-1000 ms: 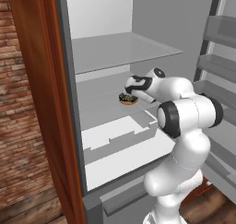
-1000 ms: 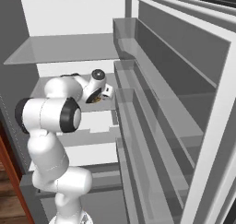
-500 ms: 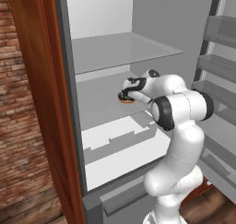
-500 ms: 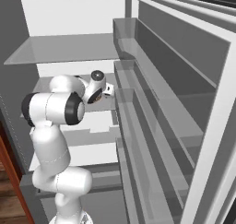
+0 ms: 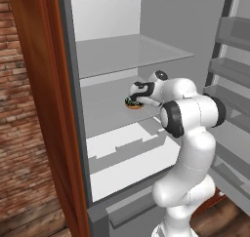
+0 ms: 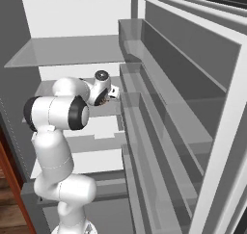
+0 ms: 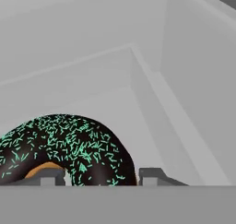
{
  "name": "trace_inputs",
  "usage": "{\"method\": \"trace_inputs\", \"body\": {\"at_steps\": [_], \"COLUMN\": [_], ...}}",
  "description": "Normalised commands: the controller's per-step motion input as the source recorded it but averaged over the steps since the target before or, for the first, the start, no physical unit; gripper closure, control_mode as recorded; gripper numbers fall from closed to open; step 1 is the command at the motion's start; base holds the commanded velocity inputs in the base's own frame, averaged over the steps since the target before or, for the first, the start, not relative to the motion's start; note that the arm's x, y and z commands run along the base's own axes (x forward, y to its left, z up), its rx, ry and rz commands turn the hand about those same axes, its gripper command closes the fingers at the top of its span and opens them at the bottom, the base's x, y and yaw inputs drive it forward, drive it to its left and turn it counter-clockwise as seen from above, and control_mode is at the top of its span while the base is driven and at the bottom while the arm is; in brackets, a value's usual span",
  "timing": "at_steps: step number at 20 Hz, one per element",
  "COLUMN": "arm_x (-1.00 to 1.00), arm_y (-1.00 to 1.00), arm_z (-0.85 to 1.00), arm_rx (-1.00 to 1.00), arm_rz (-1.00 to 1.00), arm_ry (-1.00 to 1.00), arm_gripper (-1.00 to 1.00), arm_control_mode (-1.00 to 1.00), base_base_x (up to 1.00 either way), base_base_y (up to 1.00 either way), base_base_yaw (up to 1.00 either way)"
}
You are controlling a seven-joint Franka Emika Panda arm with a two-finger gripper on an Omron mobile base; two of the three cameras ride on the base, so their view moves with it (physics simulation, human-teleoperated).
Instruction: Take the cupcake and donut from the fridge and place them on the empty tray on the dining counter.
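Inside the fridge (image 5: 112, 60), the donut (image 7: 64, 147) sits between the gripper (image 7: 99, 174) fingertips; jaws spread around it, actual grip cannot be told

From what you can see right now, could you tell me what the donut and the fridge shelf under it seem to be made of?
Donut: tan dough under glossy dark chocolate-like glaze, with teal sprinkles. Fridge shelf: smooth, matte pale grey, probably plastic or glass; the render leaves it open.

Showing dark chocolate glaze flecked with teal sprinkles over tan dough on the donut (image 7: 69, 149); glowing pale grey inside the fridge (image 5: 117, 55).
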Motion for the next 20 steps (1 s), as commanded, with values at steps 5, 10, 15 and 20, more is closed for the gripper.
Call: {"method": "trace_inputs", "body": {"at_steps": [5,10,15,20], "arm_x": [-0.62,-0.97,-1.0,-0.98], "arm_y": [-0.05,-0.15,-0.56,-0.19], "arm_z": [-0.39,0.29,1.0,1.0], "arm_rx": [-0.01,0.05,0.08,0.03], "arm_rz": [0.0,0.0,0.0,0.0], "arm_ry": [-0.13,-0.46,-0.09,0.07], "arm_gripper": [1.0,1.0,1.0,1.0], "arm_control_mode": [-1.0,-1.0,-1.0,-1.0], "base_base_x": [0.0,0.0,0.0,0.0], "base_base_y": [0.0,0.0,0.0,0.0], "base_base_yaw": [0.0,0.0,0.0,0.0]}}
